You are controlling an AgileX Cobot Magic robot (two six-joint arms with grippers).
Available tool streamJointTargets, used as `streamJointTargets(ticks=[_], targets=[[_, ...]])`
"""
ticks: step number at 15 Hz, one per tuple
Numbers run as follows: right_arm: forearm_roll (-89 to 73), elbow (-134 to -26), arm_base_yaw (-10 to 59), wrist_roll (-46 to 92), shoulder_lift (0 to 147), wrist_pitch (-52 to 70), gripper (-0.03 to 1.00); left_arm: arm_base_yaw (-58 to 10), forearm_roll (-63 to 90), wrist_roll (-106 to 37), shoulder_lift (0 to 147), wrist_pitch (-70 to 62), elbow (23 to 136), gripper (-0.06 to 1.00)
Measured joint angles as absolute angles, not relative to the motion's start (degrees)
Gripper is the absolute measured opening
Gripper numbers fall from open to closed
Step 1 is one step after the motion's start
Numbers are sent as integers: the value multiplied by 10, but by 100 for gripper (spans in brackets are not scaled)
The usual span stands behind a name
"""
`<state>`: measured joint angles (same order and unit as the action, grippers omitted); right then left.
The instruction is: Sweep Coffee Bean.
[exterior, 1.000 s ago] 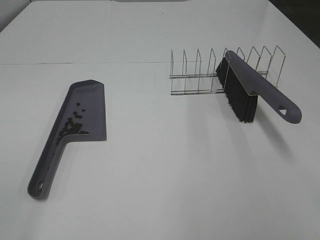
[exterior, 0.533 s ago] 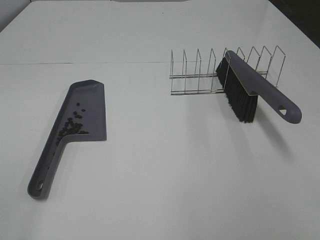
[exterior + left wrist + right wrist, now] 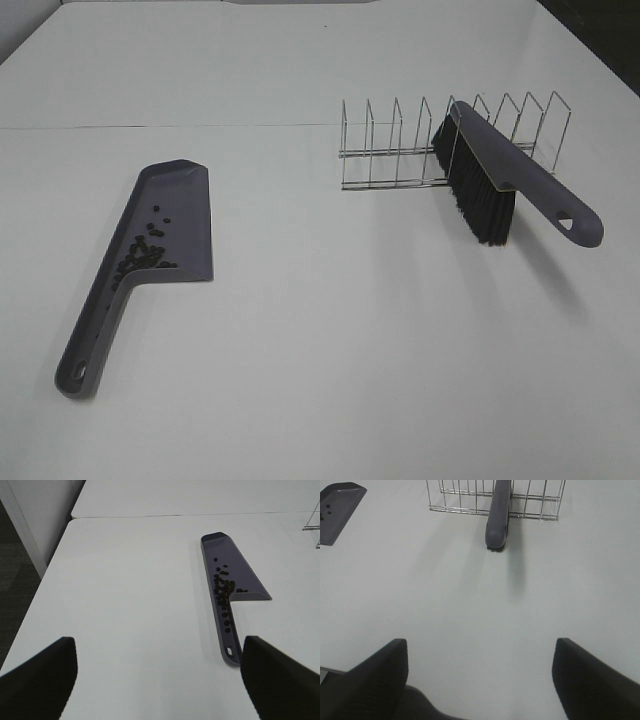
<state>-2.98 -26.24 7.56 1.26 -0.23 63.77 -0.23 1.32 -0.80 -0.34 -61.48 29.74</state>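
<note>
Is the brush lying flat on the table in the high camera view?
No: the brush rests propped in the wire rack, its handle jutting out above the table.

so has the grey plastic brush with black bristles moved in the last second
No. The grey plastic brush with black bristles sits in the same slot of the wire rack, handle pointing the same way.

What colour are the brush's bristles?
Black, under a grey-purple handle; the brush shows best in the exterior high view.
</note>
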Motion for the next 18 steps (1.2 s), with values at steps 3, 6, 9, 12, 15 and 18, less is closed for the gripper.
streamJointTargets(ticks=[3, 6, 9, 12, 15, 18], targets=[[-30, -262, 76, 13, -2, 638, 67, -2, 13, -8, -3, -615, 297, 81], [-30, -262, 76, 13, -2, 638, 67, -2, 13, -8, -3, -615, 297, 81], [-30, -262, 76, 13, -2, 638, 67, 1, 13, -8, -3, -615, 297, 81], [-30, -262, 76, 13, -2, 638, 67, 1, 13, -8, -3, -615, 297, 81], [-30, -262, 76, 13, -2, 638, 67, 1, 13, -8, -3, -615, 297, 81], [-30, -262, 76, 13, -2, 638, 67, 1, 13, -8, -3, -615, 297, 81]])
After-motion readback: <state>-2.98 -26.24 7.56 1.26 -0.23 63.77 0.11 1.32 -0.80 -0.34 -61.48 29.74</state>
